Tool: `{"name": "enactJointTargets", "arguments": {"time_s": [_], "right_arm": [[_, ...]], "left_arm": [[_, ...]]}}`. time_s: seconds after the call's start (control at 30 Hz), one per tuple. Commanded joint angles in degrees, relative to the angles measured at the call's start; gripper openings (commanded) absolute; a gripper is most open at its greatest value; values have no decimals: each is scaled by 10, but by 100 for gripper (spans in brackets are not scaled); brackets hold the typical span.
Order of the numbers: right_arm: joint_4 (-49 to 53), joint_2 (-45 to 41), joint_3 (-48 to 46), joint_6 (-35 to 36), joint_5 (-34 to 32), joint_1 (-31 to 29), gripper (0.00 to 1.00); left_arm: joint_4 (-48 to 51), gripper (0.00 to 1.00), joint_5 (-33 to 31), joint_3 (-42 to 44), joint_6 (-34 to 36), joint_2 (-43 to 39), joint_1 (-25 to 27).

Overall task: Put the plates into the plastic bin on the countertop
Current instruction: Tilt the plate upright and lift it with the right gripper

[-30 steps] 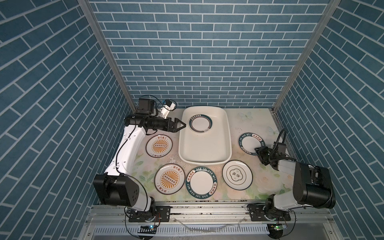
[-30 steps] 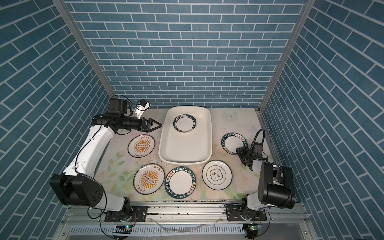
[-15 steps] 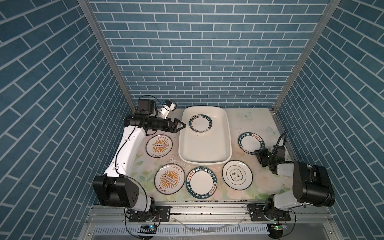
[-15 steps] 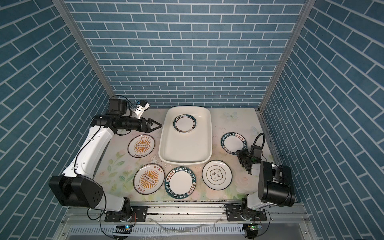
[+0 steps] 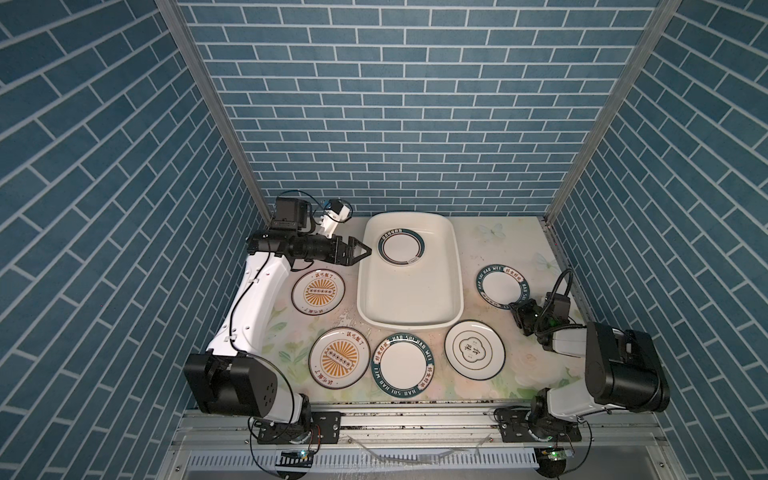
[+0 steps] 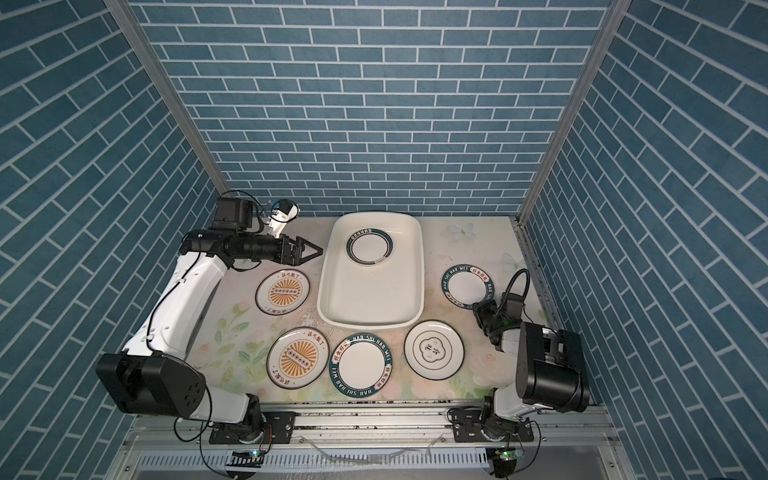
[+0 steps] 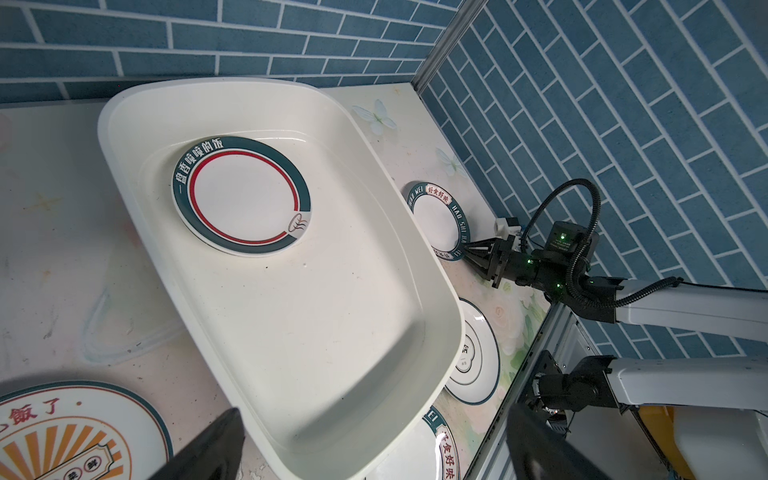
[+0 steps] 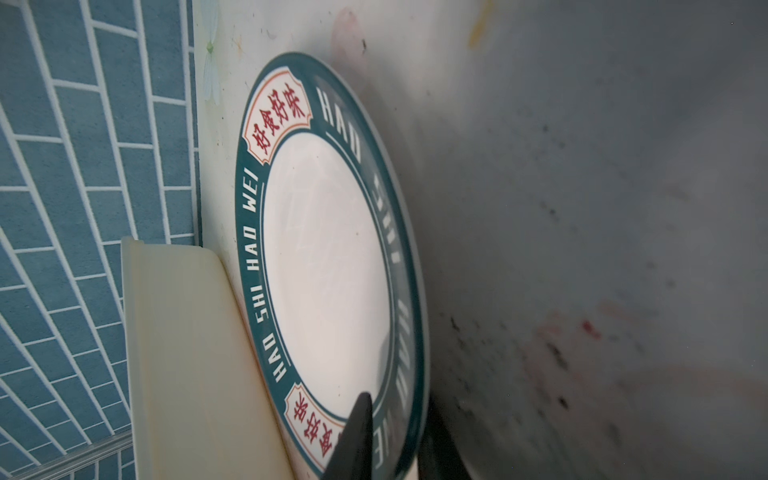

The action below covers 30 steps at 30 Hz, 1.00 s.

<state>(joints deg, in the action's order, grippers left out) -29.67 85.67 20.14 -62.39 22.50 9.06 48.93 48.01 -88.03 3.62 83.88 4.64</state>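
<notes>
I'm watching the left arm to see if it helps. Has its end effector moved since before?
No. In a top view, the left end effector stands open at the same spot by the plastic bin's left rim.

We see a cream-white bin [image 5: 409, 291], orange rays on a sunburst plate [image 5: 318, 289], a dark green rim on a lettered plate [image 5: 503, 286], and faded pink flowers on the tabletop [image 5: 498, 232].

Right wrist view: my right fingers [image 8: 357, 438] are cut off at the frame edge astride the plate [image 8: 328, 249] rim; whether they pinch it, I cannot tell. Left wrist view: the bin [image 7: 291, 332] hides part of that plate; my left fingers [image 7: 212, 453] are cropped.
</notes>
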Motion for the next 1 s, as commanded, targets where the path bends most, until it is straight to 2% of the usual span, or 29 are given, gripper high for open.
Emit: {"name": "enactJointTargets", "arguments": {"time_s": [0.0, 0.33, 0.53, 0.67, 0.97], "right_arm": [[6, 15, -14, -21, -4, 0, 19], [-7, 15, -13, -26, 3, 0, 10], [-6, 10, -7, -23, 5, 0, 9], [-9, 7, -4, -25, 7, 0, 0], [25, -12, 52, -23, 26, 0, 0]], "left_arm": [[-5, 100, 2, 5, 4, -12, 3], [-8, 100, 2, 1, 2, -12, 3], [-8, 100, -1, 4, 2, -16, 2], [-9, 100, -2, 7, 3, -20, 3], [-9, 100, -10, 11, 6, -26, 3]]}}
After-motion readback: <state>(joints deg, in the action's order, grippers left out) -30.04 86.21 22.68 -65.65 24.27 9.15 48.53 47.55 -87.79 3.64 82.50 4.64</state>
